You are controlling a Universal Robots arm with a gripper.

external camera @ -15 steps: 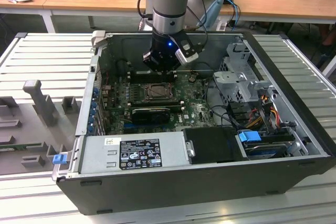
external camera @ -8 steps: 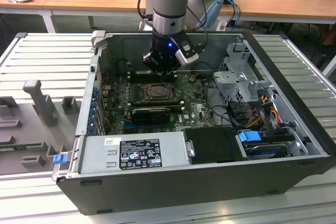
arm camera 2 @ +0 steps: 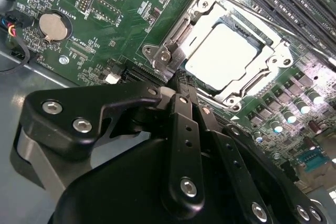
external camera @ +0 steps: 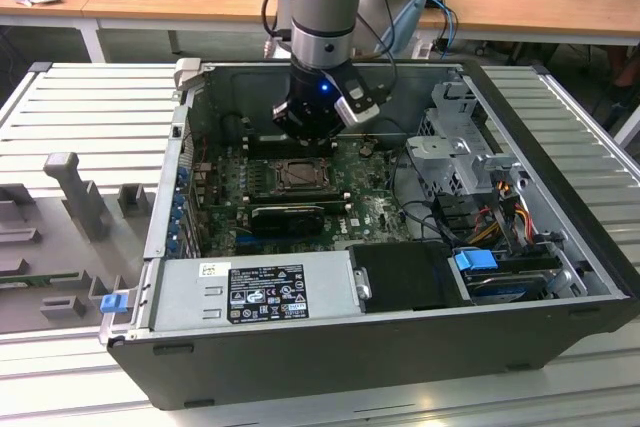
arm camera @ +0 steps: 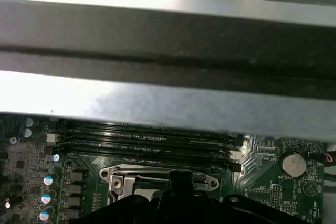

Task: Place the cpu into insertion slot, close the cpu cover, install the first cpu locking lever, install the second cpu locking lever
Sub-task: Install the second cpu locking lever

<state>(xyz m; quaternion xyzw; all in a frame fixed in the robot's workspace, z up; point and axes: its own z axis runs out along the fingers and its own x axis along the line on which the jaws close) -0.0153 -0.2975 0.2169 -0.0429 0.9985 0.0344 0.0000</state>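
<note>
The cpu [arm camera 2: 223, 56], pale and square, lies flat in the insertion slot [external camera: 298, 177] on the green board. The silvery cpu cover [arm camera 2: 203, 10] lies down around it, and the chip's top shows through its square opening. My gripper [arm camera 2: 176, 85] hovers just off one corner of the cover, beside a silvery lever hook [arm camera 2: 169, 52]. Its black fingers [arm camera 2: 176, 129] are drawn together with nothing between them. In the exterior view the gripper [external camera: 308, 139] hangs low inside the open computer case, over the slot's far edge. In the first wrist view the gripper [arm camera: 179, 178] covers part of the cover [arm camera: 122, 178].
Long black memory slots [arm camera: 147, 139] run beside the socket, and the case wall [arm camera: 168, 51] rises close behind them. A coin battery [arm camera 2: 54, 26] sits on the board. A black card [external camera: 288, 215], the power supply [external camera: 255, 287] and drive cages [external camera: 465, 147] crowd the case.
</note>
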